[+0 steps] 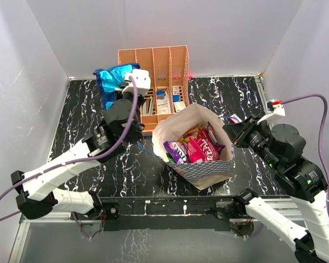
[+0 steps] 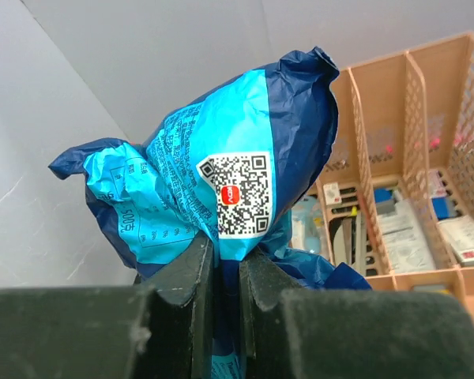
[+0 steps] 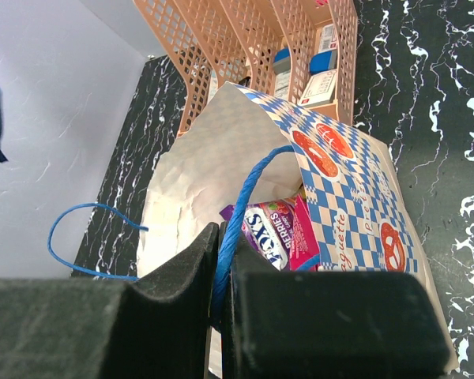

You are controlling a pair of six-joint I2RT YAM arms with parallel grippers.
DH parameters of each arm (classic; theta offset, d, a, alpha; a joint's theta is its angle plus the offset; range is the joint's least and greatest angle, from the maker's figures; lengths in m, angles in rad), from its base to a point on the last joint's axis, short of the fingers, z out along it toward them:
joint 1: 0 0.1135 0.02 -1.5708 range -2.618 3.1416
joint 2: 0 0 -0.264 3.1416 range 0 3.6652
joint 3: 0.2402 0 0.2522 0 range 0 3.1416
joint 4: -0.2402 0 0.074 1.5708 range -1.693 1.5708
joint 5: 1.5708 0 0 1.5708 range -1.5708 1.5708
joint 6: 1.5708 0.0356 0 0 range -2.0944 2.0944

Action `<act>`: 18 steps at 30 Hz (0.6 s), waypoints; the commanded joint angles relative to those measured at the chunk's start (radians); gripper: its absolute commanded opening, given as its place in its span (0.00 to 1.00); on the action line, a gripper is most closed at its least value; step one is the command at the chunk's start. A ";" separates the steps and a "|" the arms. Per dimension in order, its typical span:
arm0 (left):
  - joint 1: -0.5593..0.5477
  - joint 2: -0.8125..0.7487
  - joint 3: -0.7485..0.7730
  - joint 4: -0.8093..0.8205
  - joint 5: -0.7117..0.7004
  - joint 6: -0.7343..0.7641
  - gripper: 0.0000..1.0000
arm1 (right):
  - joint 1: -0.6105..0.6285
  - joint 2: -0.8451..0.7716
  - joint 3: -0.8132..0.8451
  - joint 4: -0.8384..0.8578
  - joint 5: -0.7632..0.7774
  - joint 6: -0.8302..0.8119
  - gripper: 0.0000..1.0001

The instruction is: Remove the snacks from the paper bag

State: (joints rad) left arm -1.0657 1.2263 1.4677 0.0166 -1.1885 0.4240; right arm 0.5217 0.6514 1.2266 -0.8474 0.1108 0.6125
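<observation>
While the left hand (image 2: 227,264) pinches a crinkly blue packet (image 2: 229,150),
the right hand (image 3: 223,249) clamps the thin cord (image 3: 250,192) of the bag (image 3: 182,181).

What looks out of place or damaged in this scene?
The blue packet held in the left jaws is badly crumpled. The paper bag has a creased, uneven rim, and the right jaws pinch one blue cord handle.

Lab booth: white walls (image 1: 208,33) around black marbled table (image 1: 82,115).
</observation>
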 commanded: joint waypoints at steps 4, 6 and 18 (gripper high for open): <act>0.262 -0.029 0.007 -0.182 0.106 -0.289 0.00 | 0.001 -0.012 0.036 0.039 0.006 0.018 0.08; 0.389 0.001 0.018 -0.322 0.204 -0.422 0.00 | 0.001 -0.014 0.039 0.033 0.007 0.018 0.08; 0.819 0.274 -0.024 -0.561 0.462 -0.874 0.00 | 0.001 0.002 0.043 0.036 -0.015 0.021 0.08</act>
State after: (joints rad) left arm -0.3275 1.4506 1.4170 -0.5259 -0.7879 -0.2695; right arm 0.5217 0.6479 1.2270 -0.8642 0.1097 0.6281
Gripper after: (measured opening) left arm 0.087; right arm 0.078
